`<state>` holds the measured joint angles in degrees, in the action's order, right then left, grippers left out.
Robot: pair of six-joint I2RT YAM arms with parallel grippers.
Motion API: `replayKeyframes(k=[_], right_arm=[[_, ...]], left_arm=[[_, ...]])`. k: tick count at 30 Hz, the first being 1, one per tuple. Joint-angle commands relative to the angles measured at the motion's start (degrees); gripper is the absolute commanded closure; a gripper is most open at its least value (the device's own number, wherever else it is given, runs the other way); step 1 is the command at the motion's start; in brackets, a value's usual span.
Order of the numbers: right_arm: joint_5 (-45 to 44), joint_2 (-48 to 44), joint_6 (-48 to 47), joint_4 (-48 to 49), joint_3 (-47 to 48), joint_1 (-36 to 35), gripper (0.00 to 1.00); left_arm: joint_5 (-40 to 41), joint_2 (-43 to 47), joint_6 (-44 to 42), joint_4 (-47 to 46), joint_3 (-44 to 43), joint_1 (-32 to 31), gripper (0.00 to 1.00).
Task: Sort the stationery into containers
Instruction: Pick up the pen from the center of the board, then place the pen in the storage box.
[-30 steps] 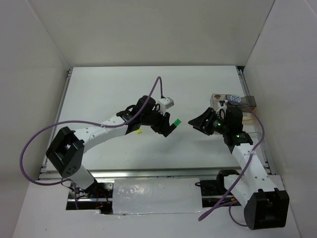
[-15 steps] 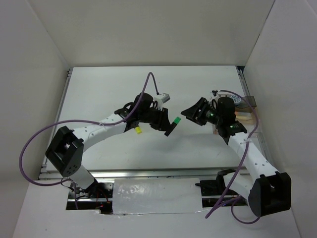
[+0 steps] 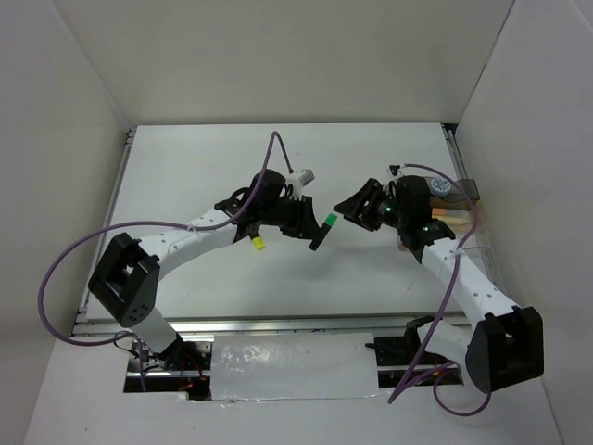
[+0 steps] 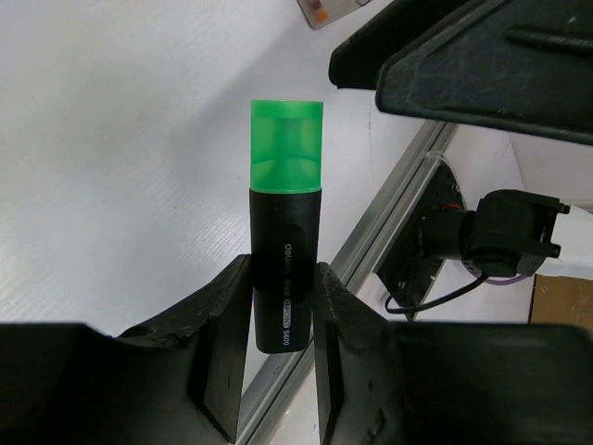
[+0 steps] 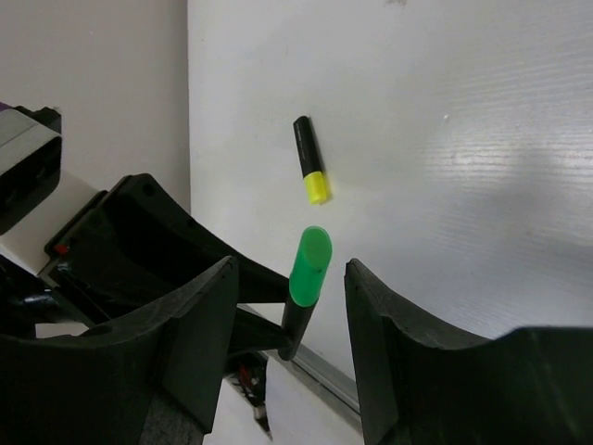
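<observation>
My left gripper (image 3: 313,236) is shut on a black highlighter with a green cap (image 3: 326,227), held above the table with the cap pointing at the right arm. In the left wrist view the highlighter (image 4: 284,246) stands clamped between my fingers. My right gripper (image 3: 350,209) is open, its jaws close to the green cap, which shows between them in the right wrist view (image 5: 309,264). A black highlighter with a yellow cap (image 3: 257,243) lies on the table under the left arm and shows in the right wrist view (image 5: 311,159). The clear organiser (image 3: 454,206) stands at the right edge behind the right arm.
The blue-topped round tub (image 3: 441,187) and an orange-tipped item (image 3: 447,215) sit at the organiser. White walls enclose the table on three sides. A metal rail (image 3: 278,324) runs along the near edge.
My right gripper has moved left from the organiser toward the green cap. My left gripper has lifted slightly and turned the highlighter toward it.
</observation>
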<state>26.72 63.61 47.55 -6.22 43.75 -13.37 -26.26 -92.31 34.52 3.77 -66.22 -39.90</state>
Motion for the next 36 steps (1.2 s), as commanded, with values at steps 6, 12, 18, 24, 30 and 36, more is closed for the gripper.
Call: replayKeyframes(k=[6, 12, 18, 24, 30, 36], right_arm=[[0.3, 2.3, 1.7, 1.0, 1.5, -0.4, 0.47], [2.3, 5.2, 2.8, 2.5, 2.7, -1.0, 0.53], [3.2, 7.0, 3.4, 3.7, 3.8, -1.2, 0.55], [3.8, 7.4, 3.6, 4.1, 4.0, -1.4, 0.64], [4.3, 7.4, 2.8, 5.3, 4.2, -1.4, 0.91], [5.9, 4.9, -5.4, 1.9, 7.5, 1.8, 1.0]], left_arm=[[-1.1, -0.7, 1.9, -2.8, -3.3, 0.9, 1.0], [-1.2, -1.6, 2.2, -3.2, -3.8, 0.8, 1.0], [-1.7, -1.9, 2.6, -5.7, -3.3, 0.8, 1.0], [-1.8, -1.9, 2.5, -6.1, -3.1, 0.8, 1.0], [-1.3, -1.6, 2.3, -6.0, -2.7, 0.9, 0.71], [-1.1, 1.2, -2.3, -1.9, -3.3, 2.3, 0.01]])
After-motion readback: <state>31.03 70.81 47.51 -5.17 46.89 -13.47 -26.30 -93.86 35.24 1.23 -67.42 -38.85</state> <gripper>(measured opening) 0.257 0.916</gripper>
